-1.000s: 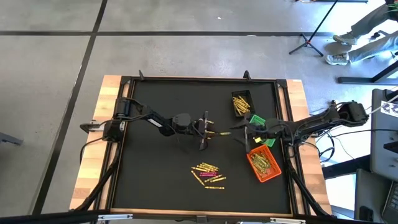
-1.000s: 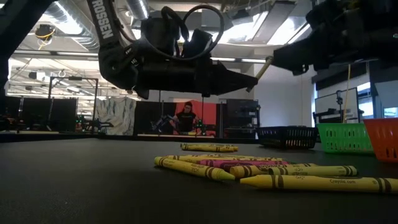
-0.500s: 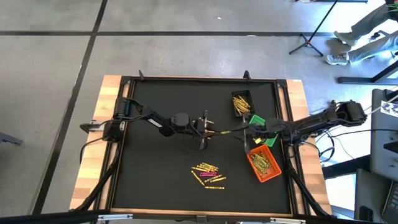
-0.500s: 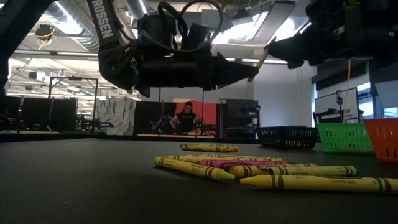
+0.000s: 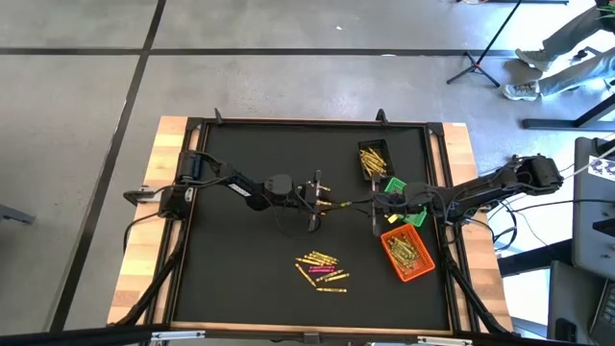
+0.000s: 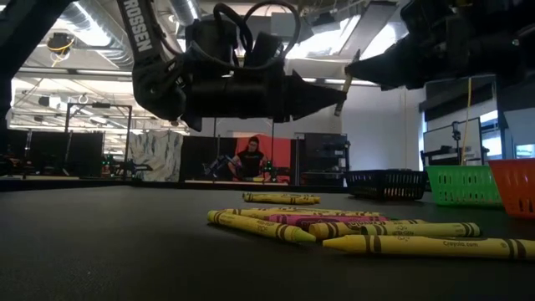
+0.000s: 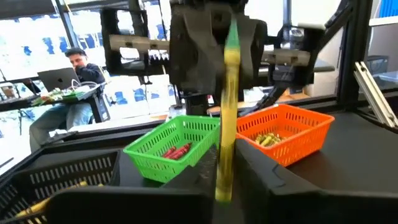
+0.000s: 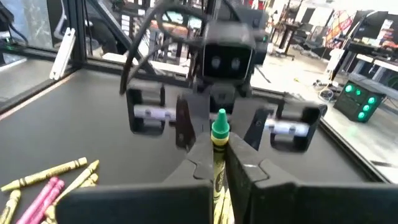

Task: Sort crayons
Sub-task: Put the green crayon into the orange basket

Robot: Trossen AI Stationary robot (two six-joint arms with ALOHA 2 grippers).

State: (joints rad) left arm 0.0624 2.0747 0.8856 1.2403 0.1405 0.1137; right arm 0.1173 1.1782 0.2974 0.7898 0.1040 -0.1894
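A yellow-green crayon (image 5: 352, 203) hangs in mid-air over the middle of the table, between my two grippers. My left gripper (image 5: 333, 204) comes from the table's left and is shut on one end. My right gripper (image 5: 371, 205) comes from the right and is shut on the other end. Both grippers point level at each other. A heap of loose crayons (image 5: 322, 271), mostly yellow with a pink one, lies flat on the black mat nearer the front edge. My left gripper pinches the crayon's end (image 7: 222, 182) between its two fingers, coming level from the table's left, fingers across the crayon. The crayon is clear of the table. My right gripper pinches the crayon's shaft (image 8: 217, 160) just behind the green tip (image 8: 220, 125) between its two fingers, coming level from the table's right. In the low view the crayon (image 6: 343, 82) slants upward toward this gripper.
A black bin (image 5: 374, 160) with yellow crayons stands at the far right, a green bin (image 5: 397, 185) with red ones just under my right arm, and an orange bin (image 5: 407, 252) with yellow ones nearer the front. A person sits in the room beyond the table.
My right gripper has moved a little toward the table's left, up to the crayon held by my left gripper, and has shut on its free end. The crayon has stayed in mid-air.
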